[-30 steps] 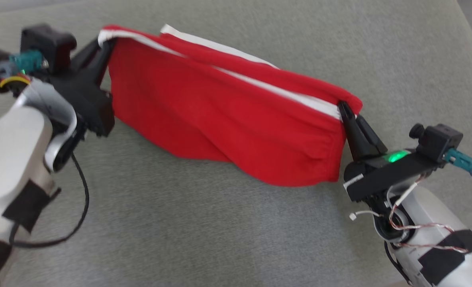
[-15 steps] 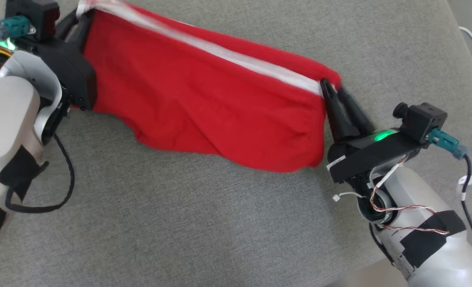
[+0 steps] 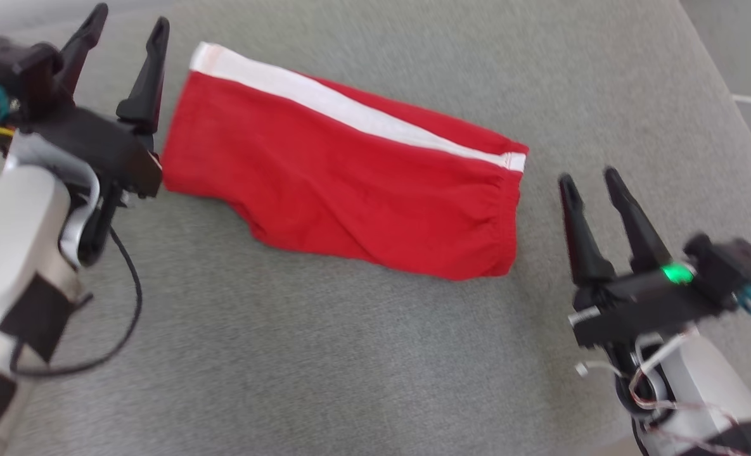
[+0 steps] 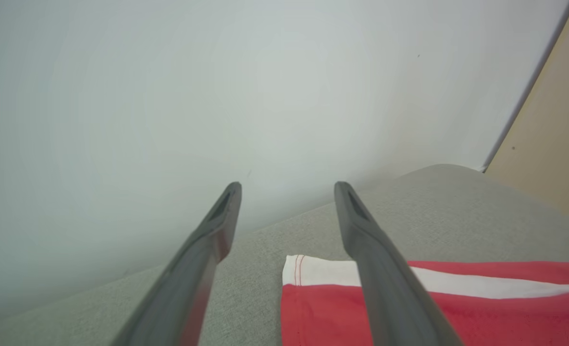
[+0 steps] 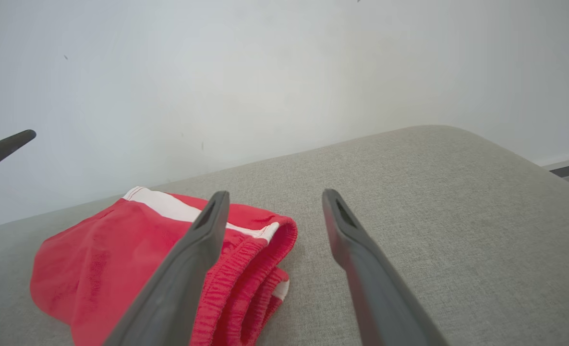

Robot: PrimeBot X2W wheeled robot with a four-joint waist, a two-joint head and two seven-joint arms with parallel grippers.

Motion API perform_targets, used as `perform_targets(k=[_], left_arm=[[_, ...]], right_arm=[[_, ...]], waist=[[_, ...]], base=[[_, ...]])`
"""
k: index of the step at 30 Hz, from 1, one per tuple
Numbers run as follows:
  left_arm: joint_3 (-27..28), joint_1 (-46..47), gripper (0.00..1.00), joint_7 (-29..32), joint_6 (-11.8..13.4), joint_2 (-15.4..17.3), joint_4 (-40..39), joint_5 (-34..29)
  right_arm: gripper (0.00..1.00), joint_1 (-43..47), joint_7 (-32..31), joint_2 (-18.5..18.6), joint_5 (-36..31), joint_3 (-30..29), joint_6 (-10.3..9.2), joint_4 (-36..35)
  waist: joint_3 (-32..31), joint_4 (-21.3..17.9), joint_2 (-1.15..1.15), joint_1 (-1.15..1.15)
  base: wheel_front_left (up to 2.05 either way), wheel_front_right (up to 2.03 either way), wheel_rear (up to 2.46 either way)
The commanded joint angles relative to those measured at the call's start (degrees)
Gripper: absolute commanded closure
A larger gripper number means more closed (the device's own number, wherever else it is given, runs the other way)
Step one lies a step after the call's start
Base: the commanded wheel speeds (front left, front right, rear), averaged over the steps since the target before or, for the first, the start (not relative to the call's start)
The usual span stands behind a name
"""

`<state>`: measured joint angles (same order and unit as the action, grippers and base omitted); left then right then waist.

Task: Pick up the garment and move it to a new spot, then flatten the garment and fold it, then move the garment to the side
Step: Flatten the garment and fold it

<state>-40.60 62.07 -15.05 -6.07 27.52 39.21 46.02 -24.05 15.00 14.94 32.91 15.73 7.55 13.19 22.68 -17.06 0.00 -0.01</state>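
Garment point(image 3: 350, 183) is held by neither gripper. The left gripper point(image 3: 129, 18) has its jaws spread wide with nothing between them, just beside the red cloth's leg end. The right gripper point(image 3: 588, 177) is just as wide and bare, near the waistband point(image 3: 505, 221) end. Between the two it lies flat on the grey cushion point(image 3: 286, 354), seemingly folded in half, its white stripe point(image 3: 350, 114) along the far edge. A pale wall point(image 4: 169, 96) stands beyond.
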Motion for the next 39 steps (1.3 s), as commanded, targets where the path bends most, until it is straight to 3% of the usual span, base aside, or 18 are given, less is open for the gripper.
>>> perform_targets(k=[1, 7, 13, 19, 24, 29, 39], left_arm=[[0.98, -2.5, 0.0, -0.12, 0.4, 0.06, -1.28, -0.83], [12.16, -16.77, 0.0, -0.16, 3.44, -1.0, -13.55, -7.01], [18.26, -25.91, 0.0, -0.17, 2.56, -2.22, -18.23, -10.59], [21.3, -28.51, 0.0, -0.18, 1.5, -1.69, -18.67, -12.95], [20.45, -24.93, 0.0, 0.97, 0.24, -1.08, -16.61, -12.83], [17.32, -18.0, 0.0, 7.87, -1.07, -0.04, -12.2, -11.47], [8.46, -8.81, 0.0, 19.14, -1.4, 2.44, -6.6, -8.54]], right_arm=[[0.0, 1.35, 0.25, -0.26, -0.76, -0.79, -0.13, -0.6], [0.0, 9.1, 0.24, -2.68, -4.55, -7.29, -0.13, -5.5], [0.0, 16.38, 0.17, -5.61, -8.29, -11.91, -0.13, -11.02], [0.0, 21.79, 0.16, -7.7, -10.79, -13.14, -0.13, -14.72], [0.0, 22.68, 0.16, -8.39, -11.0, -12.5, -0.13, -14.8], [0.0, 20.83, 0.15, -8.92, -11.19, -10.73, -0.13, -13.56], [0.0, 18.18, 0.16, -10.21, -10.63, -9.18, -0.13, -11.37]], waist=[[-3.6, 3.08, 0.0, 0.01], [-7.17, 5.96, 0.0, 0.01], [-9.37, 7.78, 0.0, 0.01], [-10.29, 6.97, 0.0, 0.01], [-9.96, 5.23, 0.0, 0.01], [-7.98, 2.19, 0.0, 0.01], [-3.76, -2.51, 0.0, 0.01]], base=[[0.0, 0.0, 0.0], [0.0, 0.0, 0.0], [0.0, 0.0, 0.0], [0.0, 0.0, 0.0], [0.0, 0.0, 0.0], [0.0, 0.0, 0.0], [0.0, 0.0, 0.0]])
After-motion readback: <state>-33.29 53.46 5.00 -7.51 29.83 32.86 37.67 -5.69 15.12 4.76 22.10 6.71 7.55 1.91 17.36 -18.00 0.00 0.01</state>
